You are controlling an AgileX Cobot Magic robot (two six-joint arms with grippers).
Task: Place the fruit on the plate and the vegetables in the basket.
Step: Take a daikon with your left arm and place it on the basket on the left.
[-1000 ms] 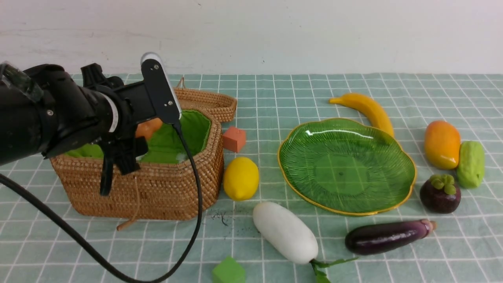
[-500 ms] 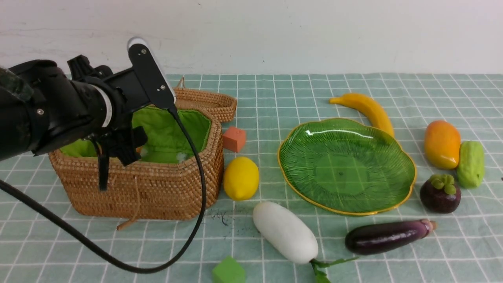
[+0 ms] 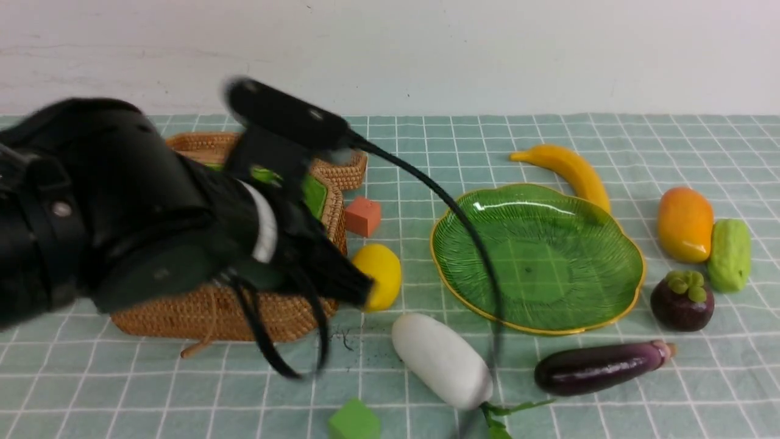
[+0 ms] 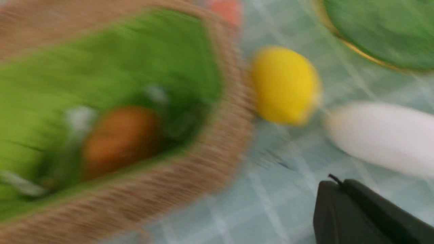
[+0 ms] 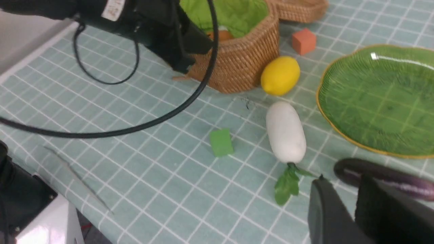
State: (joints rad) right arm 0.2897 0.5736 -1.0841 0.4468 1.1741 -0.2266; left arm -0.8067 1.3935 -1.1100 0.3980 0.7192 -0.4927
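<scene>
Oddly, the front view sets the left gripper (image 3: 359,291), jaws pressed together on nothing, right against the lemon (image 3: 385,274). The right wrist view shows those jaws above the basket (image 5: 237,67) wall, with the lemon apart from them. From the front the arm hides the basket's inside. The blurred left wrist view shows the potato (image 4: 118,139) on the green lining. Right of these jaws lie the radish (image 3: 442,360), plate (image 3: 536,256), banana (image 3: 570,167), mangosteen (image 3: 681,302), mango (image 3: 685,224) and gourd (image 3: 729,254). The right gripper (image 5: 342,183) appears only in its own view, jaws narrowly parted and holding nothing, the eggplant (image 5: 400,181) just beyond their tips.
</scene>
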